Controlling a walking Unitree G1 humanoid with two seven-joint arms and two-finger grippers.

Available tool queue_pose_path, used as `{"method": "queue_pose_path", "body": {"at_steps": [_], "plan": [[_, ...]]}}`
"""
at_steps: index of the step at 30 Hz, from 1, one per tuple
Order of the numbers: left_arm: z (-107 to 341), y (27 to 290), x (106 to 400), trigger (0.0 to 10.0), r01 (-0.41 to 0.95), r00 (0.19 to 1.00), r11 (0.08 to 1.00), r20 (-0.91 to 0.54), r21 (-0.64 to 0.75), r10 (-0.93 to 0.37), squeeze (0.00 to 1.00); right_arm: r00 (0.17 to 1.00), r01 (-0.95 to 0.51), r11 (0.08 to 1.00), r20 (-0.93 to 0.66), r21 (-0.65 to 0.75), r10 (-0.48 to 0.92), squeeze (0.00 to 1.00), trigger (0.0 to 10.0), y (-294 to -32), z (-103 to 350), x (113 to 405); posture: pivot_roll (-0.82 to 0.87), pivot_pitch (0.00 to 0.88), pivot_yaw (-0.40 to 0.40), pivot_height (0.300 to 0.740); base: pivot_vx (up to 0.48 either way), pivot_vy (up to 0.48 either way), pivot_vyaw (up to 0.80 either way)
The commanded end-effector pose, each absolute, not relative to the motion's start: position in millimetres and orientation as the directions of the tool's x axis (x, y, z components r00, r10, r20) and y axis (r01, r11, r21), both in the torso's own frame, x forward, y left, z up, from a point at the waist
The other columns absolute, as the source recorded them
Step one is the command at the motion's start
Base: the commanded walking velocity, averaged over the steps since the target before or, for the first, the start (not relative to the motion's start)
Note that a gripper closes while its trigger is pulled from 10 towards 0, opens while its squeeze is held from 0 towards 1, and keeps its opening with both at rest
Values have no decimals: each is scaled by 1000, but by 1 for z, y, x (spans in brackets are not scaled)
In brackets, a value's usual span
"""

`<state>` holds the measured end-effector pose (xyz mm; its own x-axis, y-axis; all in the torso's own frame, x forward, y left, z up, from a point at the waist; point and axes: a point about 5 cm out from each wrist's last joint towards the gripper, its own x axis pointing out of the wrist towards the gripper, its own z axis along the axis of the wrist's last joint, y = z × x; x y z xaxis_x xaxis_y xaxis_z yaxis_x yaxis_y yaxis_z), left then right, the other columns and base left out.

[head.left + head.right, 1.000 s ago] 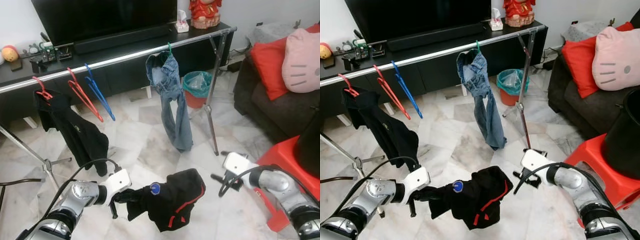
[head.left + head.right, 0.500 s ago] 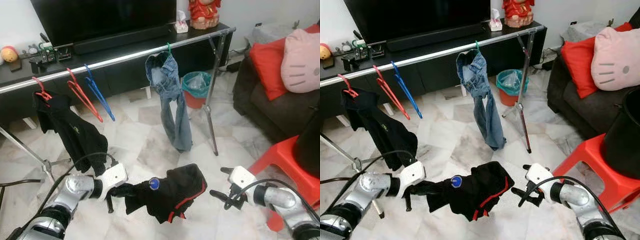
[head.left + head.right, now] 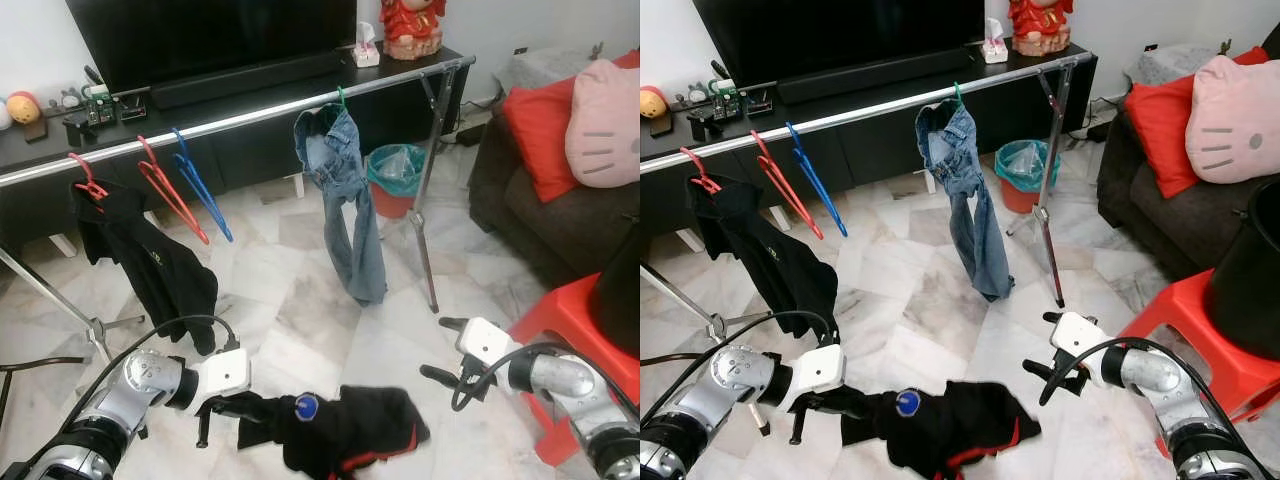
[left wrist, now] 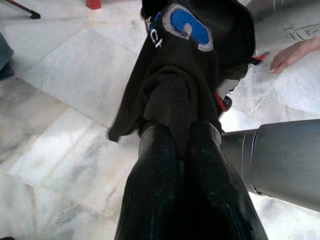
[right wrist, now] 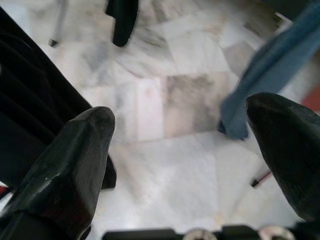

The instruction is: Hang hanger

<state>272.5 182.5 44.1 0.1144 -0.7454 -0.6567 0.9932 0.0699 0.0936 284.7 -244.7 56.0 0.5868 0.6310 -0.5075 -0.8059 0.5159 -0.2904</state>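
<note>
Black garment (image 3: 350, 432) — lower centre of the frame, long axis running sideways, pinched at one end by the left gripper (image 3: 222, 408). Rail (image 3: 240, 118) lies far up-frame. Right gripper (image 3: 440, 350), fingers spread and empty, sits just beside the garment's free end.

Hanger hidden inside black garment (image 3: 350, 435), right wrist view blurred — jeans (image 5: 280, 65) smeared

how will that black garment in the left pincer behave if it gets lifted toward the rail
Probably floppy: the black garment sags in a bunch from the left pincer, which is shut on one edge. It likely swings and drags low when raised. It seems light, since one pinch holds it. The right pincer is open and apart from it.
</note>
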Motion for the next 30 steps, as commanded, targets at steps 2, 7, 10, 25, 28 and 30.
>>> {"method": "queue_pose_path", "body": {"at_steps": [2,7,10,25,28,30], "plan": [[52,182,275,10000,991,124,58,-646,123,-753,0,502,-860,468,-505,-204,702,0,10000,-233,52,281,102,18,92,740,0,0,0],[53,180,277,10000,989,137,72,-638,128,-758,0,355,-923,377,-533,-72,768,0,10000,-225,42,268,104,23,91,740,0,0,0],[53,179,277,10000,989,141,75,-636,129,-759,0,343,-928,368,-537,-64,771,0,10000,-226,42,267,104,26,89,740,0,0,0],[52,177,279,10000,986,165,102,-630,135,-759,0,417,-898,408,-615,-164,669,0,10000,-252,50,271,96,33,90,740,0,0,0],[52,176,280,10000,985,168,105,-628,136,-760,0,395,-906,397,-640,-149,659,0,10000,-254,46,266,94,31,91,740,0,0,0],[52,175,280,10000,985,169,105,-627,137,-761,0,396,-904,400,-637,-147,661,0,10000,-254,46,266,96,31,91,740,0,0,0]]}}
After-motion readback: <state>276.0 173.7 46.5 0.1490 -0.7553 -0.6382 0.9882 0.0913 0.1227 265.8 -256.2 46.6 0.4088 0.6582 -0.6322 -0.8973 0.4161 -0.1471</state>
